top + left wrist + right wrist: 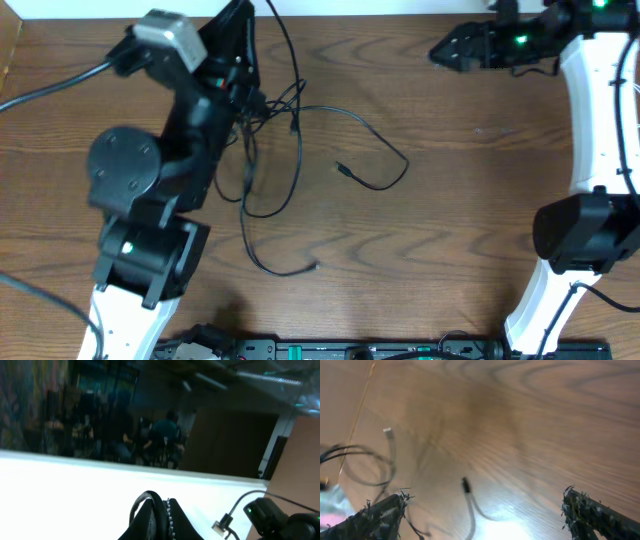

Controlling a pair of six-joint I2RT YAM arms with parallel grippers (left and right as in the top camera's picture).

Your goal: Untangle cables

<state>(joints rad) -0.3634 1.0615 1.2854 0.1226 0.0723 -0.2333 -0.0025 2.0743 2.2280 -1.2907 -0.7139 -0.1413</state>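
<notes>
A thin black cable (297, 150) loops across the brown wood-grain desk (450, 200), tangled at eleven o'clock beside the left end effector (238, 15), which is shut. The right end effector (484, 495) is spread wide.

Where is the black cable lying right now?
In the overhead view the black cable lies left of the table's centre, its tangle beside the left arm, far from the right gripper.

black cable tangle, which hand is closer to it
Left. The left hand is right beside the black cable tangle, just up-left of it; the right hand is open, far across the table.
</notes>
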